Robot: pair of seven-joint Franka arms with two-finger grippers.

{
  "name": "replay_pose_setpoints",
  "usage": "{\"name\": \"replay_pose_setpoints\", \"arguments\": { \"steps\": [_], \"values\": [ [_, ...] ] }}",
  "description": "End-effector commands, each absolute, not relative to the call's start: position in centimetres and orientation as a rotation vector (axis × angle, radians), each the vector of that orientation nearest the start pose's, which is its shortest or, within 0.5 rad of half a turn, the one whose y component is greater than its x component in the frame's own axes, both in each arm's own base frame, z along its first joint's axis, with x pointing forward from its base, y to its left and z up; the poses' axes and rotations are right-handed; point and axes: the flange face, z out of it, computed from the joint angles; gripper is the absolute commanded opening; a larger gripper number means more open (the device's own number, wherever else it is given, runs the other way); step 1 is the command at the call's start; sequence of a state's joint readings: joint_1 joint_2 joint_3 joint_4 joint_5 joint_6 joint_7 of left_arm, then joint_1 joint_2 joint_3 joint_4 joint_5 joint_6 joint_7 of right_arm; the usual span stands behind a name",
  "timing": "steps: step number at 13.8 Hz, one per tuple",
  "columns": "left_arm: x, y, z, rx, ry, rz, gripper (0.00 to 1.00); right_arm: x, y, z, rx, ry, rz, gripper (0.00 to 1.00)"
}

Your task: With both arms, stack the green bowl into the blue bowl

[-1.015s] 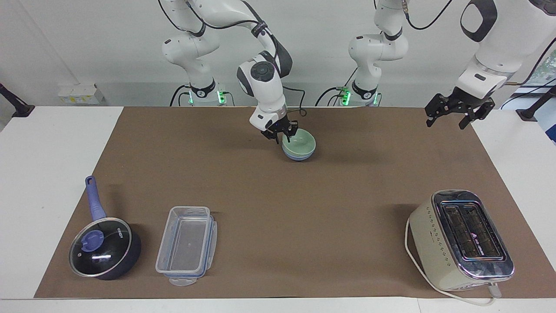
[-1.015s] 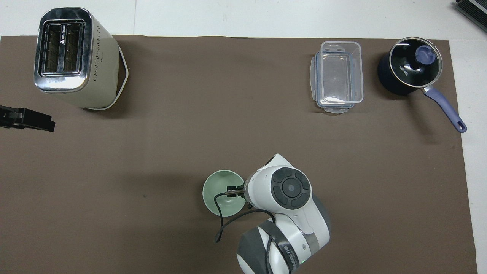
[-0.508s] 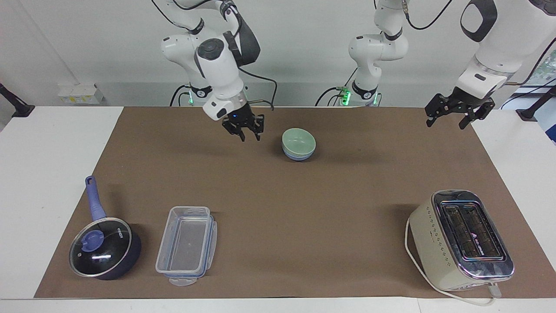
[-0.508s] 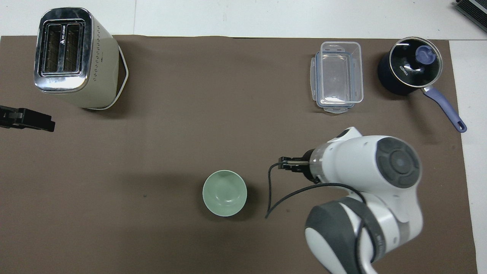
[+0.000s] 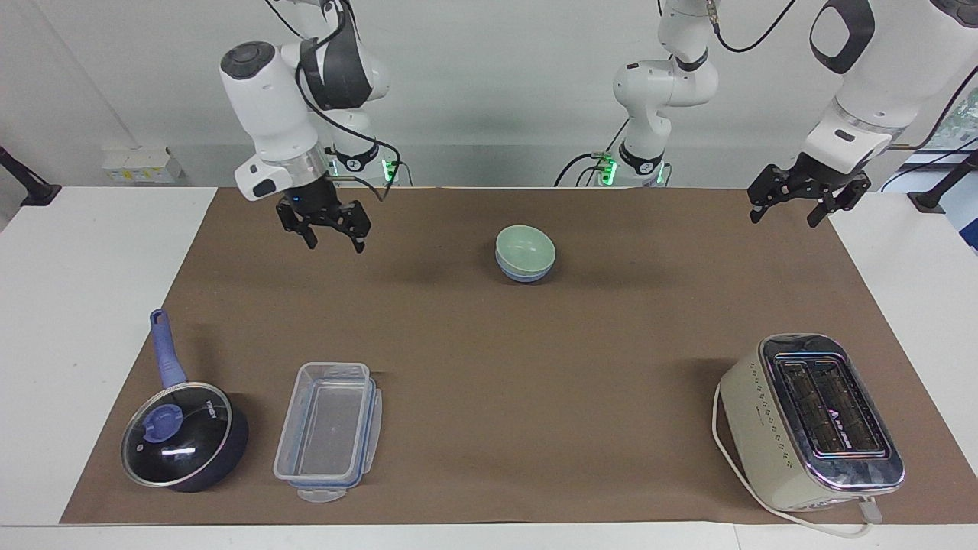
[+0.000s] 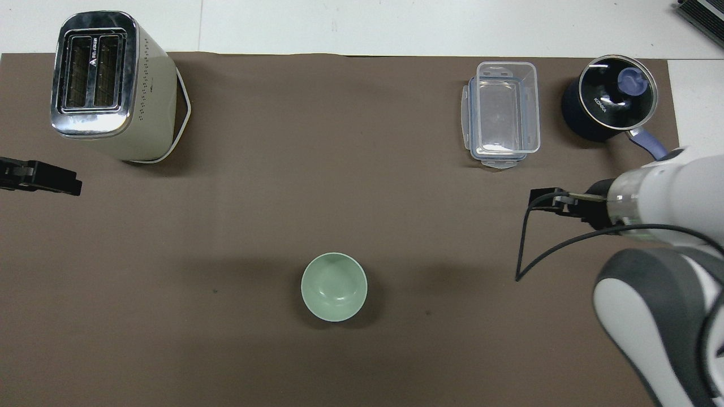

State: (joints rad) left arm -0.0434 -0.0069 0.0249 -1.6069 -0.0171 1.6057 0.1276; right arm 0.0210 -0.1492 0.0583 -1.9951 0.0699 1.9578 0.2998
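The pale green bowl (image 5: 525,244) sits nested inside the blue bowl (image 5: 524,275) on the brown mat, near the robots' edge at mid-table. In the overhead view only the green bowl (image 6: 334,286) shows, covering the blue one. My right gripper (image 5: 335,244) hangs open and empty above the mat, well off toward the right arm's end from the bowls; the overhead view shows the right gripper (image 6: 544,198) only partly. Over the mat's corner at the left arm's end, my left gripper (image 5: 783,220) waits open and empty, and only its black tip (image 6: 41,176) is visible from overhead.
A cream toaster (image 5: 810,416) with its cord stands far from the robots at the left arm's end. A clear plastic container (image 5: 328,428) and a dark blue lidded saucepan (image 5: 179,435) sit far from the robots at the right arm's end.
My right gripper let go of the green bowl's rim, opened, rose and swung away toward the right arm's end. The stacked bowls stayed put. The left arm has not moved.
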Motion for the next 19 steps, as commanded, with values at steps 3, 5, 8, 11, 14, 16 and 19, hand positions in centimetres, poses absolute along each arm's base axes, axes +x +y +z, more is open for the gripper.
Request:
{"name": "replay_pose_setpoints", "arguments": {
  "steps": [3, 5, 8, 11, 14, 16, 19],
  "values": [
    [55.4, -0.9, 61.7, -3.135, 0.246, 0.002, 1.00, 52.3, -0.1, 62.6, -3.101, 0.309, -0.143, 1.00],
    [55.4, -0.9, 61.7, -3.135, 0.246, 0.002, 1.00, 52.5, -1.2, 64.7, -3.141, 0.268, -0.139, 1.00],
    [55.4, -0.9, 61.7, -3.135, 0.246, 0.002, 1.00, 53.9, -1.0, 66.5, -3.158, 0.257, 0.002, 1.00],
    [55.5, -0.9, 61.6, -3.135, 0.246, 0.005, 1.00, 54.0, 0.2, 67.0, -3.181, 0.224, -0.004, 1.00],
    [55.4, -0.9, 61.8, -3.135, 0.246, 0.000, 1.00, 53.3, 1.4, 66.6, -3.172, 0.204, 0.017, 1.00],
    [55.5, -0.9, 61.6, -3.135, 0.246, 0.004, 1.00, 53.3, 1.4, 66.4, -3.169, 0.207, 0.019, 1.00],
    [55.5, -0.9, 61.6, -3.135, 0.246, 0.007, 1.00, 52.9, 2.3, 66.3, -3.158, 0.261, 0.019, 1.00]
  ]
}}
